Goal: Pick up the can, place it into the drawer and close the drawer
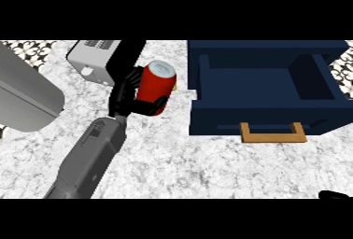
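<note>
White marbled counter (207, 163): red cylindrical metal can (156, 84) clasped by curled left hand (126, 95), poised for carrying toward open navy drawer (265, 86) at three o'clock.

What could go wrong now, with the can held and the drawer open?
The left hand grips the red can from its side, tilted, so it might slip during the carry. The can is left of the navy drawer and must pass over its side wall; a low path could clip it. The toaster sits close behind the hand and could be bumped.
</note>
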Robot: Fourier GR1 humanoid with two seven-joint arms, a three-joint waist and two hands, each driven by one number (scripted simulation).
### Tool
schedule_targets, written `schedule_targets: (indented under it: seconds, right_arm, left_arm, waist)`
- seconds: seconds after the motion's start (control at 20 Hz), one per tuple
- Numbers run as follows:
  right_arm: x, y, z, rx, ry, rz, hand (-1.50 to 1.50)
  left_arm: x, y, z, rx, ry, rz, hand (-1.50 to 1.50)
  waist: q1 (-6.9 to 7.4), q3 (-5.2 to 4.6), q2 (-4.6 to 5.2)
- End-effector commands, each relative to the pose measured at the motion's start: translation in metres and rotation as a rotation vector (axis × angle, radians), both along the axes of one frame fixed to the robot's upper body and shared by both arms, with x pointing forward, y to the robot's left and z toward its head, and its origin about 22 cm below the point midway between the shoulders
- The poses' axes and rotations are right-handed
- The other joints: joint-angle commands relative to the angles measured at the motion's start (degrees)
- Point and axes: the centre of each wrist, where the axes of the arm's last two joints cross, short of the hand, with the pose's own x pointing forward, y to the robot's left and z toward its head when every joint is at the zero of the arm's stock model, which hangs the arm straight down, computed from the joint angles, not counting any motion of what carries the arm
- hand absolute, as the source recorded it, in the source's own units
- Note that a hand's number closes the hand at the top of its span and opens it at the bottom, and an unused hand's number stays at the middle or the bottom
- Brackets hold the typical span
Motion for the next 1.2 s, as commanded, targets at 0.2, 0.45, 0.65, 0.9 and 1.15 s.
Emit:
schedule_targets:
  seconds: [0.2, 0.45, 0.65, 0.9, 1.15]
  right_arm:
    - [0.011, 0.016, 0.012, 0.019, -0.013, 0.006, -1.5]
    - [-0.011, -0.005, 0.007, -0.018, -0.007, -0.017, -1.5]
    - [0.005, -0.006, 0.005, -0.001, -0.025, -0.006, -1.5]
    - [0.003, -0.002, 0.004, 0.006, -0.018, 0.009, -1.5]
    - [0.007, -0.001, 0.017, -0.016, -0.015, -0.007, -1.5]
  left_arm:
    - [0.03, -0.046, 0.091, 0.004, -0.024, -0.079, 1.5]
    - [0.021, -0.072, 0.138, 0.014, -0.044, -0.086, 1.5]
    - [0.017, -0.108, 0.165, 0.055, -0.056, -0.088, 1.5]
    - [0.043, -0.122, 0.207, 0.082, -0.065, -0.086, 1.5]
    - [0.04, -0.149, 0.233, 0.1, -0.037, -0.118, 1.5]
  waist:
    - [-0.18, -0.04, 0.2]
    - [-0.17, 0.0, -0.04]
    - [-0.14, 0.0, 0.05]
    - [-1.03, 0.02, 0.33]
    - [-0.96, 0.01, 0.31]
